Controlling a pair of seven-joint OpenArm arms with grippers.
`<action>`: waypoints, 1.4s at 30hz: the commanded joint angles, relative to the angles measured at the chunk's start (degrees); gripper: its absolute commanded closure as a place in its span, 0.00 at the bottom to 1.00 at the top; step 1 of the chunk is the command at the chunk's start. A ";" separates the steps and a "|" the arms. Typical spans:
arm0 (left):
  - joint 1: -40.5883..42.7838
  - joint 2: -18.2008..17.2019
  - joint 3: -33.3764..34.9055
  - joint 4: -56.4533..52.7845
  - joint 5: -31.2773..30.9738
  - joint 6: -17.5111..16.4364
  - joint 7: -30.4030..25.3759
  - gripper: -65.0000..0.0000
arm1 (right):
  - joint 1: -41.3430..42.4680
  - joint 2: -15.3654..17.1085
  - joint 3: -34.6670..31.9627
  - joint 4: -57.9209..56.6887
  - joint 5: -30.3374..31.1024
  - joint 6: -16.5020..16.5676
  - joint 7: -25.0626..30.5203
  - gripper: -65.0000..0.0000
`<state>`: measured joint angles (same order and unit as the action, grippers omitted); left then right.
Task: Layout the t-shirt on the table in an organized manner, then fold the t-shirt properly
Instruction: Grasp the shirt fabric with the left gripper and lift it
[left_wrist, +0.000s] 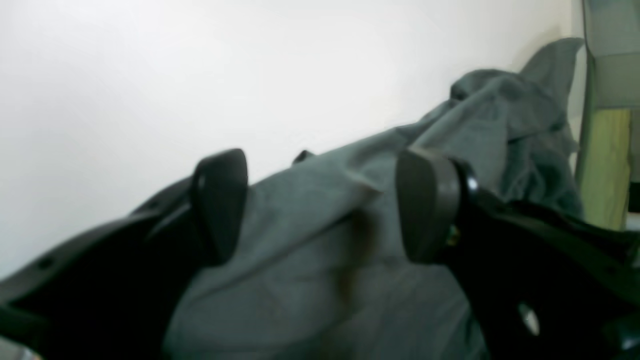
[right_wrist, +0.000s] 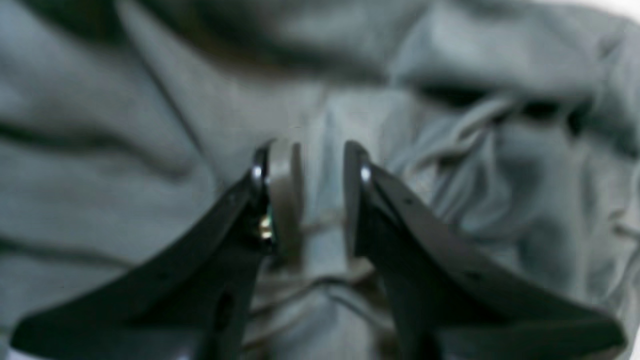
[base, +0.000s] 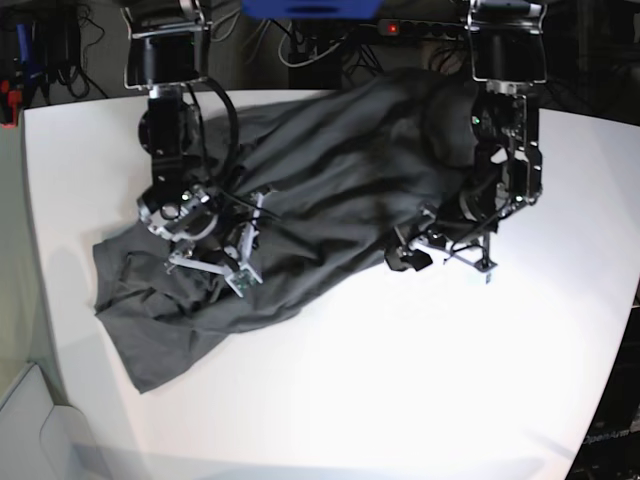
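The dark charcoal-grey t-shirt (base: 330, 180) lies rumpled across the white table (base: 400, 380), running from the far right down to the near left. My right gripper (base: 240, 275) is low over its left part. In the right wrist view this gripper (right_wrist: 322, 195) has its jaws a narrow gap apart, and a ridge of t-shirt (right_wrist: 125, 175) shows in the gap. My left gripper (base: 410, 255) sits at the shirt's near right edge. Its fingers (left_wrist: 220, 205) stand wide open over a flat fold of t-shirt (left_wrist: 320, 280), gripping nothing.
Bare table (left_wrist: 150, 75) stretches in front of and to the right of the shirt. Cables and a power strip (base: 400, 25) lie beyond the far edge. A pale green upright (left_wrist: 602, 165) stands past the table's edge in the left wrist view.
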<state>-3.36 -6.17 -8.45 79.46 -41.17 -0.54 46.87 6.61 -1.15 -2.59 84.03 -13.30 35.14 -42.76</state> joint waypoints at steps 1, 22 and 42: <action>-0.73 -0.37 -0.12 0.93 -0.55 -0.48 0.38 0.30 | 1.34 -0.22 0.00 0.32 0.33 -0.01 1.40 0.74; 2.87 1.91 -0.04 0.58 -0.46 -0.48 5.30 0.94 | 1.34 -0.22 0.00 -1.44 0.16 -0.01 3.33 0.74; 6.83 3.41 7.26 25.81 0.24 -0.39 7.77 0.99 | 1.34 -0.22 0.08 -1.52 0.07 -0.01 3.33 0.74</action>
<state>4.14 -2.68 -0.84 104.14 -39.97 -0.47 55.53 6.76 -1.26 -2.52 81.67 -13.61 35.11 -40.53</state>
